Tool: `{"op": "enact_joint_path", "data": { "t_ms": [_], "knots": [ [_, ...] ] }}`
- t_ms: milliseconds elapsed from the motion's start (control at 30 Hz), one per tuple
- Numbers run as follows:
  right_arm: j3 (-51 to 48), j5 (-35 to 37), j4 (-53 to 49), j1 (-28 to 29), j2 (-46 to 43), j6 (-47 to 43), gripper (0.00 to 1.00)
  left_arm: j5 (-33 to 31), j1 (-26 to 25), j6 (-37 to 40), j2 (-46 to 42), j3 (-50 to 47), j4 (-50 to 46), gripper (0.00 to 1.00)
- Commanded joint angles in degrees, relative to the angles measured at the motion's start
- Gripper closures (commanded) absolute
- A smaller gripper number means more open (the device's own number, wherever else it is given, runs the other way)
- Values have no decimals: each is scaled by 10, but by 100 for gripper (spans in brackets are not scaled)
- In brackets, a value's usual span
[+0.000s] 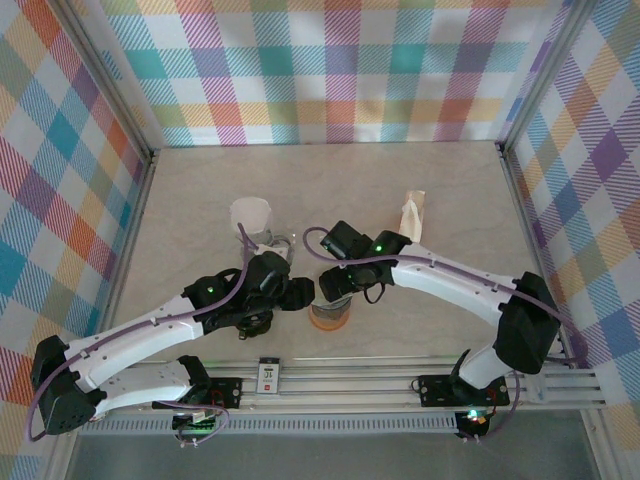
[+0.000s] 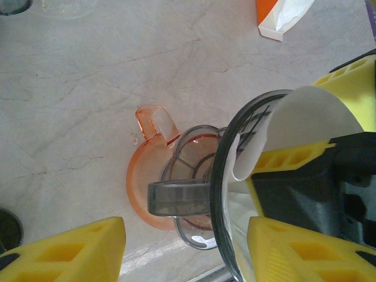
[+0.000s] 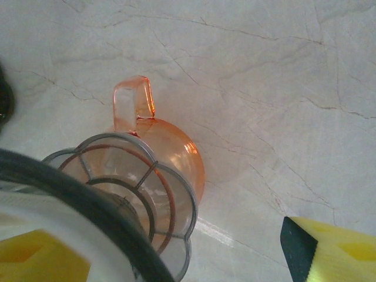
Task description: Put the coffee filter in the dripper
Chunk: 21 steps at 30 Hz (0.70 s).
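The filter [image 2: 305,123] is sitting inside the dripper [image 2: 182,200], curling against its dark rim. The dripper is resting on an orange mug [image 2: 141,182] on the worktop [image 2: 88,88]. The right fingers [image 3: 329,252] are standing spread wide, one at the filter inside the rim, the other well clear outside. The left fingers [image 2: 64,252] are standing apart on either side of the dripper's rim; whether they are gripping it I cannot tell.

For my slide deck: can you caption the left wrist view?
White filter in the grey dripper atop an orange cup, framed by yellow fingers.
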Motion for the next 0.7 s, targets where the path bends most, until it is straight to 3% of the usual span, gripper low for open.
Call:
{"op": "enact_joint_path", "data": {
  "t_ms": [0,167,400,600,667],
  "knots": [
    [-9,-5,12,-2,9,-3,17,4,8,3,3,-4,7,42],
    [-18,-6,20,-1,16,1,17,4,8,-2,-3,-5,12,40],
    [-34,-3,26,-2,18,5,17,5,8,-5,-17,-12,31,28],
    [-42,0,32,0,20,9,17,-2,8,-13,-8,-14,20,29],
    [-41,0,32,1,19,9,17,-3,10,-14,-7,-15,17,35]
  ]
}}
